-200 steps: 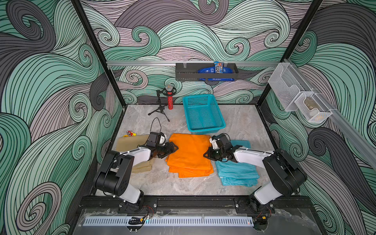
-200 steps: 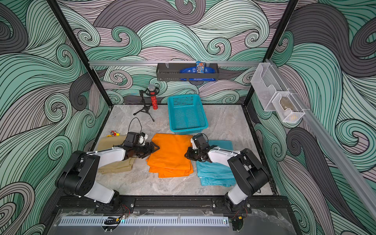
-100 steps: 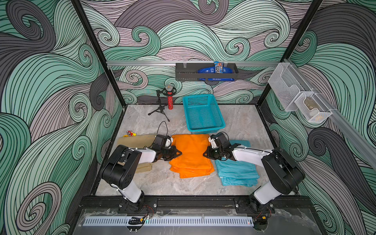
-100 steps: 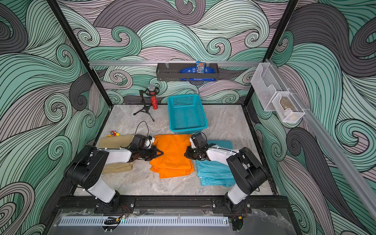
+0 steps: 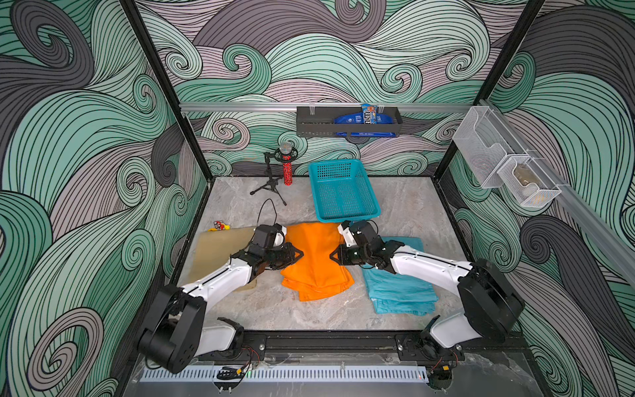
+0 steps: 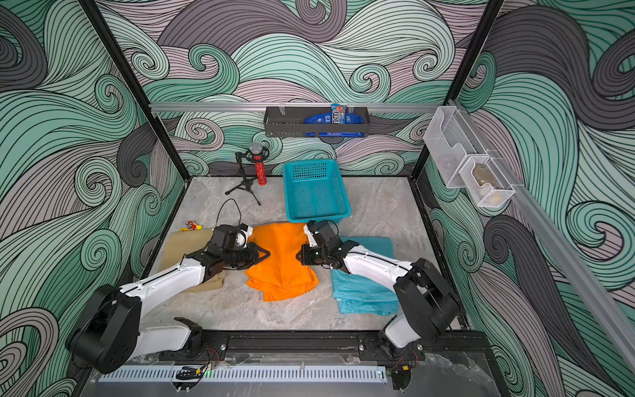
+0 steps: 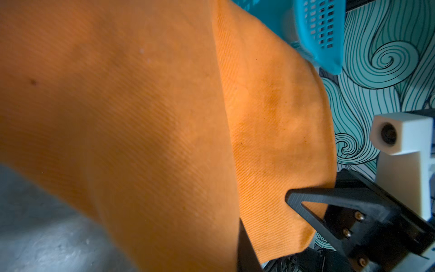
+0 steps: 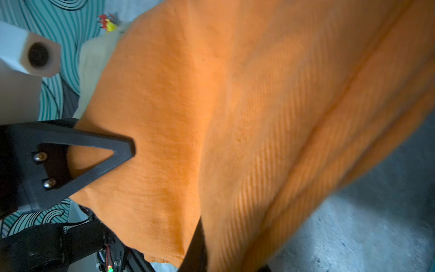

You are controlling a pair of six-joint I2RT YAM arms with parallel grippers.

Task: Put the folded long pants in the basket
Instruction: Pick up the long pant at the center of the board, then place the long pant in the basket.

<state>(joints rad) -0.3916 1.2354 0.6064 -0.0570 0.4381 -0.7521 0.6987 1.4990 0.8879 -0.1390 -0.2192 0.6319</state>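
Ribbed orange pants (image 5: 314,261) just in front of the perforated teal plastic basket (image 5: 343,192) on the marble table (image 5: 405,209); left gripper (image 5: 297,255) and right gripper (image 5: 332,256) are each clamped on an opposite edge, cloth bunching; turquoise pants (image 5: 400,292) and khaki pants (image 5: 220,251) flank it flat

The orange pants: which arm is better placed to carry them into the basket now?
Neither alone. The left gripper pinches one side of the orange pants, the right gripper the opposite side. The right arm sits slightly nearer the basket, so it probably leads while both lift together.
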